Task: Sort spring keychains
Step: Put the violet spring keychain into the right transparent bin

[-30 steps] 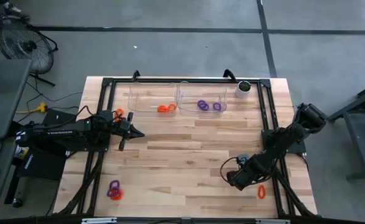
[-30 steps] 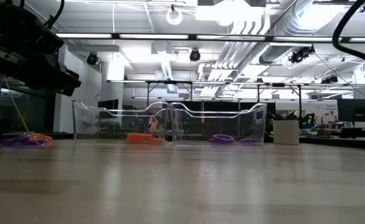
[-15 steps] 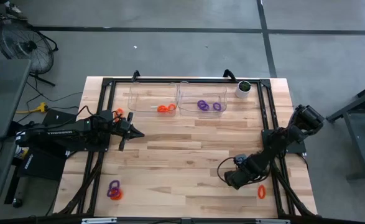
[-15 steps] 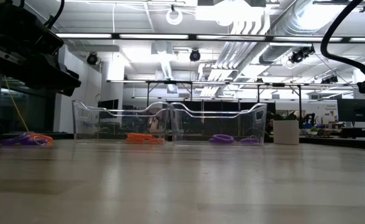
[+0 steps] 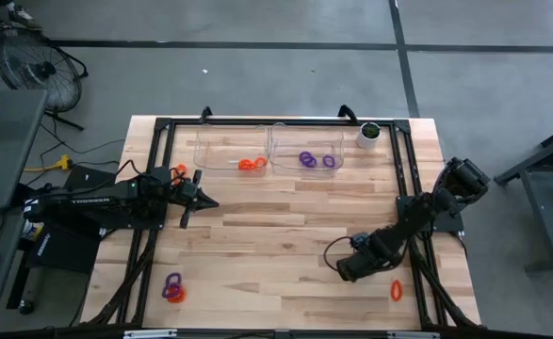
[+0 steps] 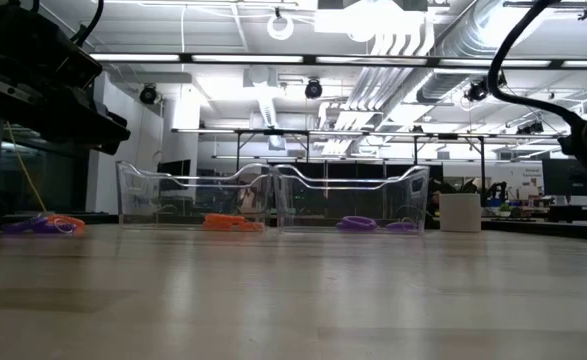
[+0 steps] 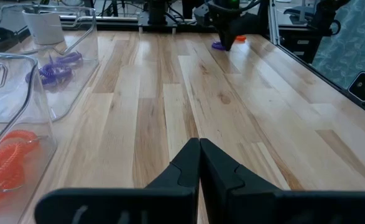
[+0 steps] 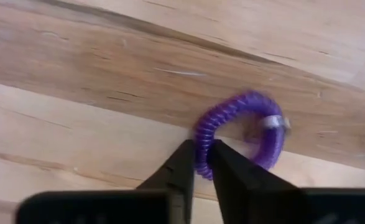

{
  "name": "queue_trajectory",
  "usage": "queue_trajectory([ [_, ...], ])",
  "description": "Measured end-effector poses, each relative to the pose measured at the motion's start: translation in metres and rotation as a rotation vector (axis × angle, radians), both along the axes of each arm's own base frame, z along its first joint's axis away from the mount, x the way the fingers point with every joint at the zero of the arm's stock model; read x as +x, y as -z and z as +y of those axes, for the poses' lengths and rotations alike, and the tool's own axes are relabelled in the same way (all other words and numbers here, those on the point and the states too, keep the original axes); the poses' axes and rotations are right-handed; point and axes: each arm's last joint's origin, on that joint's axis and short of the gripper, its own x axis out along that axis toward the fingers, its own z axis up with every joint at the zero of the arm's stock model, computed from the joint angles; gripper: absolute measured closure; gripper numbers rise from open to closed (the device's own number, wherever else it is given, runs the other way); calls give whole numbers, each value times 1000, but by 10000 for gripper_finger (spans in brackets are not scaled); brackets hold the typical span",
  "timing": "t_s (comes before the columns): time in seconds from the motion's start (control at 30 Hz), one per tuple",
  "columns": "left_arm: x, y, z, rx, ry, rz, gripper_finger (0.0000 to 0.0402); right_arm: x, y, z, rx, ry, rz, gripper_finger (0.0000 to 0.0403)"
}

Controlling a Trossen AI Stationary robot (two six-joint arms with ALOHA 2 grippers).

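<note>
right gripper (image 8: 199,163) pinches a purple spring keychain (image 8: 244,134) on the table's (image 5: 285,221) front right part; left gripper (image 7: 199,163) closed, empty, an orange keychain beside it.

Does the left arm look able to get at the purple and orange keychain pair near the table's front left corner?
Probably yes: the keychain pair lies on open wood on the left arm's side, nothing around it. The left tool is shut and holds nothing.

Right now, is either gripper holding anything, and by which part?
The right gripper pinches a purple spring keychain by one side of its coiled loop. The left gripper is shut on nothing.
</note>
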Motion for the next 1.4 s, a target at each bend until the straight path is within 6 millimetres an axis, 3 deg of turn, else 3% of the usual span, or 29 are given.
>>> queue_trajectory([
  [0.1, 0, 0, 0, 0, 0, 0, 400, 2, 0, -3, 8, -20, 2, 390],
  [0.47, 0, 0, 0, 0, 0, 0, 400, 27, -4, -30, 30, -85, -75, 399],
  [0.77, 0, 0, 0, 0, 0, 0, 400, 60, -39, -66, -90, -80, -266, 402],
  [1.03, 0, 0, 0, 0, 0, 0, 400, 90, -91, -121, -286, -104, -367, 402],
  [1.23, 0, 0, 0, 0, 0, 0, 400, 107, -132, -178, -410, -195, -460, 403],
  [1.4, 0, 0, 0, 0, 0, 0, 400, 107, -155, -229, -512, -283, -487, 403],
])
